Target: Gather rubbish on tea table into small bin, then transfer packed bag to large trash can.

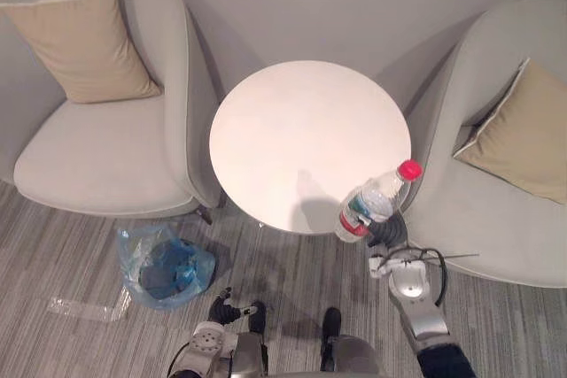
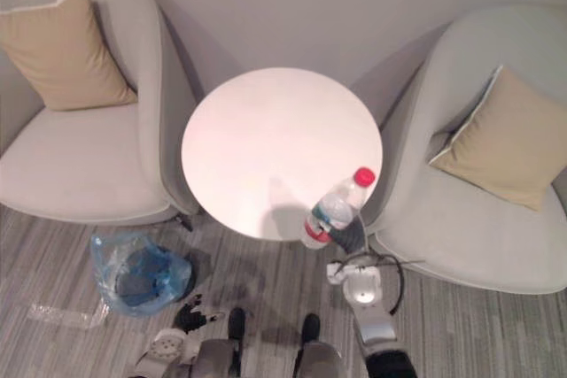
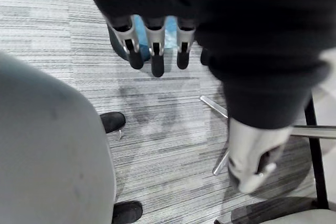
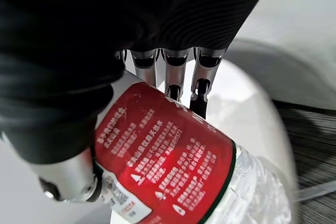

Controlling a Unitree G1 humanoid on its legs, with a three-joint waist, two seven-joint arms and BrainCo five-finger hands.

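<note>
L eye view: round white tea table (image 1: 292, 121) btwn two grey armchairs (image 1: 106, 157), a tan cushion (image 1: 93, 42) on each. Plastic bottle (image 1: 372, 205) has a red cap and red label. It is tilted, cap toward the R chair, over the table's near-R rim. R hand (image 1: 388, 232) grips its lower half from the robot's side. Can't tell if the base touches the top. Small bin (image 1: 164, 267) w/ blue liner sits on the floor by the L chair, well apart from the bottle. Clear wrapper (image 1: 84, 309) lies flat on the carpet just beside the bin. L hand (image 1: 232, 312) is low, near the bin.

R eye view: same layout. Bottle (image 2: 335, 210) is tilted the same way, its shadow on the table just beside it.

L wrist view: fingers (image 3: 152, 51) hang straight and slack, nothing in them. The blue liner shows just past the tips.

R wrist view: fingers (image 4: 173, 77) curl over the red label w/ the thumb on the opposite side, so the hand is clamped on the bottle. The clear wall past the label looks crinkled.

Handling, est.:
- Bottle looks empty or near it, so light.
- Thin wall prob. dents under squeeze.
- Smooth plastic is slick and round, so it could roll if set down.
- Label band is the stiffest, least slippery spot, so the present hold suits.
- Cap end is heavier and may swing on the carry across to the bin.
</note>
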